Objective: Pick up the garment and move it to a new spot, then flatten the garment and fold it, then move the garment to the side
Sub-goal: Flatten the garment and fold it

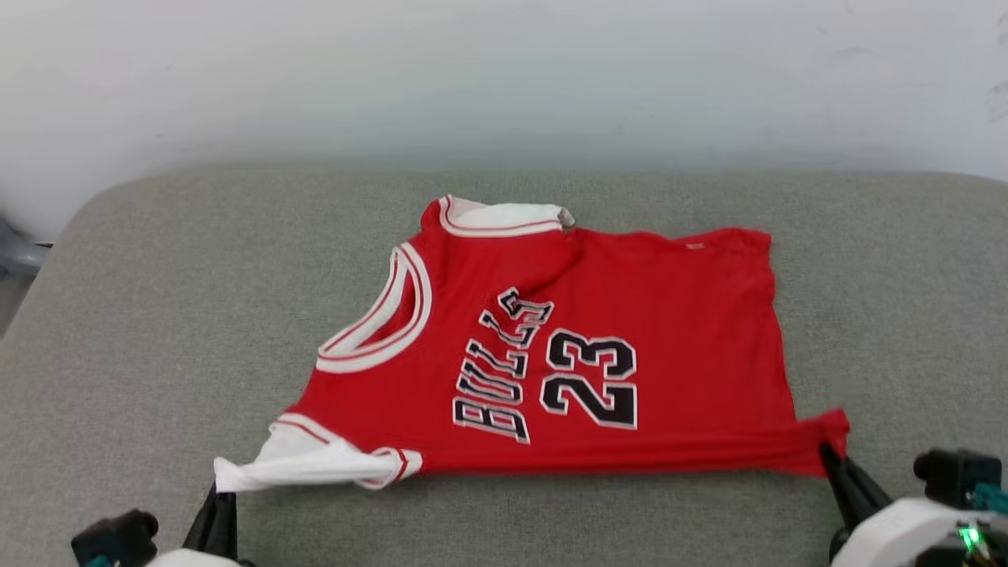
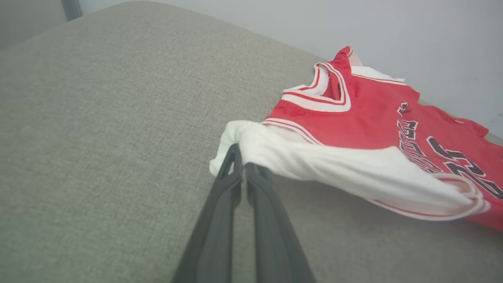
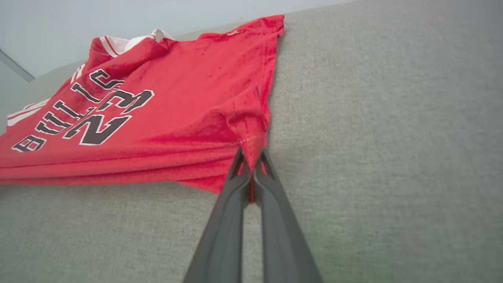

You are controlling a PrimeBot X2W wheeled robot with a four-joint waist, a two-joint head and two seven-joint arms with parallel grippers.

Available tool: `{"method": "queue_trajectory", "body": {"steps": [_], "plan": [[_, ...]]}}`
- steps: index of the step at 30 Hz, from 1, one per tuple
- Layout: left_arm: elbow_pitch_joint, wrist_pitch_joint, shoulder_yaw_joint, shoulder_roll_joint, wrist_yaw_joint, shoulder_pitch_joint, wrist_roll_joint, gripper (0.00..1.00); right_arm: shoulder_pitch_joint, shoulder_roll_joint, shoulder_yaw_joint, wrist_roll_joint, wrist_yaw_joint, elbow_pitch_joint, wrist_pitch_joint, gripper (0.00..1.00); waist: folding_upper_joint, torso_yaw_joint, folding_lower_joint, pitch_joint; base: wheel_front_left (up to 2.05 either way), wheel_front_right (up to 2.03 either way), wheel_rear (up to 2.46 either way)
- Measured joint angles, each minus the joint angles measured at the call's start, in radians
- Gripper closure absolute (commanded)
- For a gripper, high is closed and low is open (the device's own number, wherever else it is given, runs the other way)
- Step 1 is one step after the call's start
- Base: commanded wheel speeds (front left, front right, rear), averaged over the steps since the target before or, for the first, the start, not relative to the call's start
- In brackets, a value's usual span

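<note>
The garment point(image 1: 646, 331), a red jersey with white sleeves and black "BULLS 23" lettering, lies face up on the grey cushion, collar to the left. My left gripper point(image 1: 216, 492) is shut on its near white sleeve point(image 2: 314, 165), pinching the cloth at the tips point(image 2: 240, 155). My right gripper point(image 1: 827, 455) is shut on the near bottom hem corner point(image 3: 251, 139). The near edge of the garment point(image 3: 157, 118) is pulled taut between the two grippers and lifted slightly off the cushion. The far sleeve lies bunched at the back.
The grey fabric cushion point(image 1: 157, 315) stretches wide on all sides of the garment, with a pale wall point(image 1: 504, 79) behind it. Its rounded left corner drops off near a grey object point(image 1: 16, 252) at the far left.
</note>
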Motion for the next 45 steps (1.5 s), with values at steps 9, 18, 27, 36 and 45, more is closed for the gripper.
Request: {"method": "queue_trajectory", "body": {"steps": [9, 18, 27, 36, 45], "plan": [[-0.206, 0.093, 0.022, -0.004, 0.081, 0.161, -0.035, 1.00, 0.224, 0.118, -0.125, -0.094, 0.000, -0.258, 0.163, 1.00, 0.0000, -0.001, 0.0001, -0.010, 0.00, 0.00, 0.00], [-0.280, 0.177, -0.058, 0.024, 0.067, 0.030, 0.003, 1.00, 0.173, 0.138, -0.119, -0.128, -0.006, -0.344, 0.285, 1.00, 0.0000, -0.010, 0.0002, 0.019, 0.00, 0.00, 0.00], [-0.117, 0.210, -0.115, 0.022, 0.004, -0.194, 0.009, 1.00, 0.005, 0.119, -0.083, -0.160, -0.007, -0.293, 0.332, 1.00, 0.0000, -0.025, 0.0004, 0.112, 0.00, 0.00, 0.00], [0.095, 0.246, -0.145, -0.002, -0.063, -0.309, -0.034, 1.00, -0.087, 0.103, -0.022, -0.159, -0.007, -0.137, 0.306, 1.00, -0.0001, -0.028, 0.0005, 0.205, 0.00, 0.00, 0.00], [0.166, 0.242, -0.135, -0.005, -0.090, -0.353, -0.067, 0.00, -0.110, 0.106, -0.012, -0.181, -0.007, -0.120, 0.120, 0.00, 0.0000, -0.024, 0.0004, 0.208, 0.00, 0.00, 0.00]]}}
